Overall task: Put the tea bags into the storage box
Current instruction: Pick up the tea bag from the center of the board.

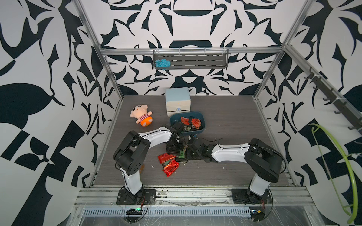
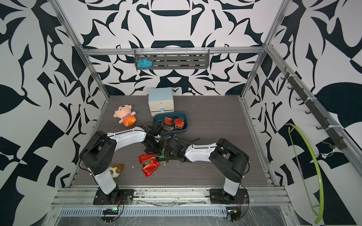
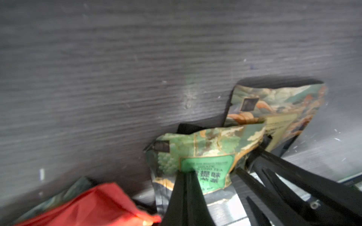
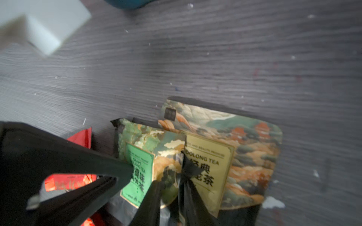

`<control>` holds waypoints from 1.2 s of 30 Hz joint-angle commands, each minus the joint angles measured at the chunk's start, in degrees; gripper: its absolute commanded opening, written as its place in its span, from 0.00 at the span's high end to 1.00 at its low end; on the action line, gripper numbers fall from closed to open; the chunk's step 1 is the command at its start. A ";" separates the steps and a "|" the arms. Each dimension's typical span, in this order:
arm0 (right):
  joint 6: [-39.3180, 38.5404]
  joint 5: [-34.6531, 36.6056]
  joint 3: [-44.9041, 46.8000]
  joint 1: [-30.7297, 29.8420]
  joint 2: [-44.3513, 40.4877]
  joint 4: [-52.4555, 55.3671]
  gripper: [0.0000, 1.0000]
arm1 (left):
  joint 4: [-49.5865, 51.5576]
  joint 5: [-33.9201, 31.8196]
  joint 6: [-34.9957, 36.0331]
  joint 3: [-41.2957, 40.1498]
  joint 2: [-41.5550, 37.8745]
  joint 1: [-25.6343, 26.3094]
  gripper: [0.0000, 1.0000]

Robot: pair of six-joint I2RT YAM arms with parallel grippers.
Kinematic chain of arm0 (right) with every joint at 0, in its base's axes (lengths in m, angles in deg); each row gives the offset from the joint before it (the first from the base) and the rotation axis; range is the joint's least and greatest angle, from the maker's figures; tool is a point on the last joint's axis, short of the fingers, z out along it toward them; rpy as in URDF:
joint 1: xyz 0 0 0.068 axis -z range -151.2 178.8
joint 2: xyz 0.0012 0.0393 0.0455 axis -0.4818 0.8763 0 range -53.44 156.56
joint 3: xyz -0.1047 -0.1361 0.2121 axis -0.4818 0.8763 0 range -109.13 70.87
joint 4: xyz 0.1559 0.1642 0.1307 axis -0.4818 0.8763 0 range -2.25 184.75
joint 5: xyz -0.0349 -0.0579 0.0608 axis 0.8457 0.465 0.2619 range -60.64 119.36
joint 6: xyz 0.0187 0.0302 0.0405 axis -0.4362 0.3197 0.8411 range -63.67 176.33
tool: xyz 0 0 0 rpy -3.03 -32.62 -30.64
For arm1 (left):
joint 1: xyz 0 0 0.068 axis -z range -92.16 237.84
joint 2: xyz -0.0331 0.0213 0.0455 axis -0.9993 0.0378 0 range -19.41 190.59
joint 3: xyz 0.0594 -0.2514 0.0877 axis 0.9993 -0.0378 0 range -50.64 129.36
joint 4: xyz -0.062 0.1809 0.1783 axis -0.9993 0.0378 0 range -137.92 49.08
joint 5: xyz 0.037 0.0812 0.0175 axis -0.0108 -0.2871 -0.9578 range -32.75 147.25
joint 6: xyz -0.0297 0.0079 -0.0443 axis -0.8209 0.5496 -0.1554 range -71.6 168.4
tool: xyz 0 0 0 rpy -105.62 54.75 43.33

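A dark patterned green-labelled sachet (image 4: 137, 156) and a yellow-labelled sachet (image 4: 211, 156) lie overlapped at mid-frame in both top views, below the teal plastic storage box (image 1: 203, 123), where red foil sachets (image 1: 195, 123) are already held. The left gripper (image 3: 186, 174) is closed, its tips on the green label. A narrow gap is seen in the right gripper (image 4: 170, 172), so no grasp can be confirmed. Only one sachet should be pinched by its edge while the other is pinned.
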 commanded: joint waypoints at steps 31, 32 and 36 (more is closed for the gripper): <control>-1.48 2.63 -2.32 -0.55 -4.93 -0.84 1.00 | 0.50 -2.88 1.23 0.45 -2.23 -0.08 1.00; -1.66 2.80 -2.10 -0.55 -5.48 -0.71 1.00 | 0.14 -3.51 1.31 0.30 -3.16 -0.01 1.00; -2.58 3.79 -1.27 -0.55 -7.36 0.49 1.00 | -1.76 -5.71 1.67 -0.58 -7.63 0.30 0.87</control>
